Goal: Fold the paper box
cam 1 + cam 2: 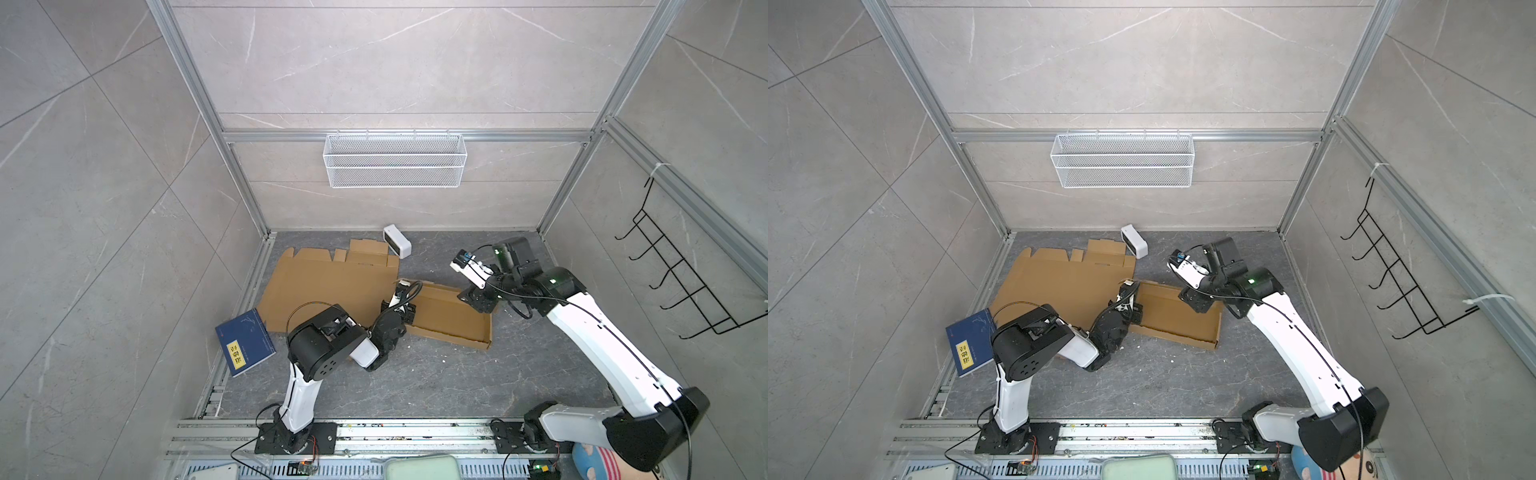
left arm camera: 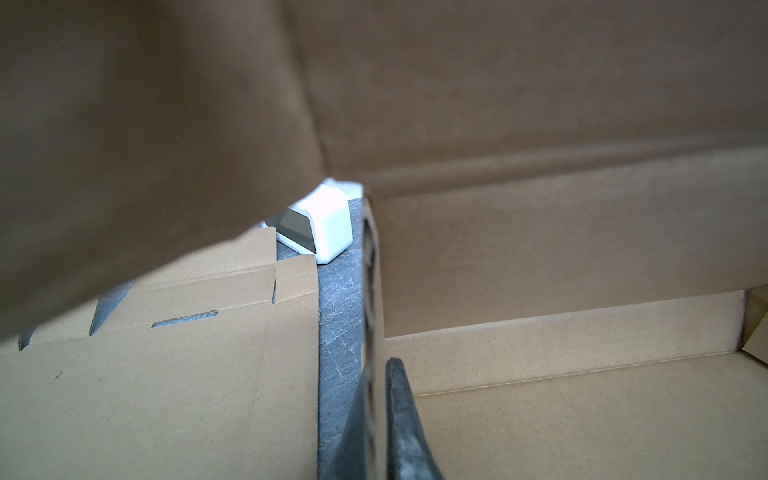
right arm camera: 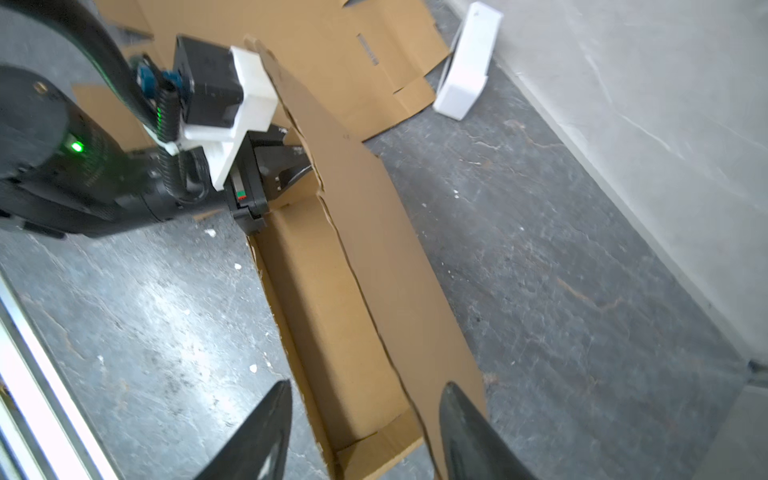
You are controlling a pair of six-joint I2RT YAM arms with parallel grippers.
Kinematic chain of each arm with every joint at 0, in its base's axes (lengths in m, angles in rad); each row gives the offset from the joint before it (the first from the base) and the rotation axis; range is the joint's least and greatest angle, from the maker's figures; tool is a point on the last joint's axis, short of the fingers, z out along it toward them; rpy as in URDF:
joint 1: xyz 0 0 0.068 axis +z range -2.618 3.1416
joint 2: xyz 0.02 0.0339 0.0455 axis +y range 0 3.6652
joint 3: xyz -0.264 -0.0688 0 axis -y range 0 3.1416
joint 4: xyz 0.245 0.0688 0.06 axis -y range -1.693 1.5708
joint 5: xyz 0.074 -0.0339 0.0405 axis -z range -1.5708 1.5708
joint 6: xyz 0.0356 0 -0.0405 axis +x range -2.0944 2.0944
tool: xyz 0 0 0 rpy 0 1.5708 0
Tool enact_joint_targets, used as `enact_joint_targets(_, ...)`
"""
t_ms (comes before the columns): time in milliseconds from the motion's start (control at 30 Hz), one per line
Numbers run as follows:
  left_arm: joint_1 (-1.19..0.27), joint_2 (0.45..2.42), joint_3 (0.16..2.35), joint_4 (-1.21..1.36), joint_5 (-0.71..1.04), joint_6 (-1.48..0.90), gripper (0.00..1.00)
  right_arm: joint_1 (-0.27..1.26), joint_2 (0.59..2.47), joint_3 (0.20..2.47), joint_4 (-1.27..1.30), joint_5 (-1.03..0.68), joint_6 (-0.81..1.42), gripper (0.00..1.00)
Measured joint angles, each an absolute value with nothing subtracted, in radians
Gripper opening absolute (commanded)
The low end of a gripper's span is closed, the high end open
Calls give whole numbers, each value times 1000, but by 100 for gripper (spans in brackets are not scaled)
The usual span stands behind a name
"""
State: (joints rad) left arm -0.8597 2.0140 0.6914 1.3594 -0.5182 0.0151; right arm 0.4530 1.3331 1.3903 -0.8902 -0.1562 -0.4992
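grey stone floor [image 1: 415,374]: box [image 1: 453,318] at 3 o'clock of flat cardboard [image 1: 324,286]. left gripper [image 3: 299,164] pinched tight on its wall [image 2: 371,291]; right gripper [image 3: 365,432] parted, straddling long flap [image 3: 374,257].

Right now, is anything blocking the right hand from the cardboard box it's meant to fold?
Nothing visible. The right hand hangs open at one end of the cardboard box, its fingers either side of the raised flap. The left hand grips the far end, and the small white gadget sits apart from the box.
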Motion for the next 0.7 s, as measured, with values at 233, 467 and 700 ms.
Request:
enact_joint_targets(233, -860, 2014, 683, 1364, -516, 15, 0, 512, 1461, 1439, -894, -81, -561, 49)
enact_joint_targets(467, -860, 2014, 675, 1370, -514, 14, 0, 531, 1514, 1458, -895, -52, -589, 22)
enact_joint_targets(700, -859, 2005, 655, 1370, -513, 12, 0, 545, 1524, 1458, -913, -73, -604, 3)
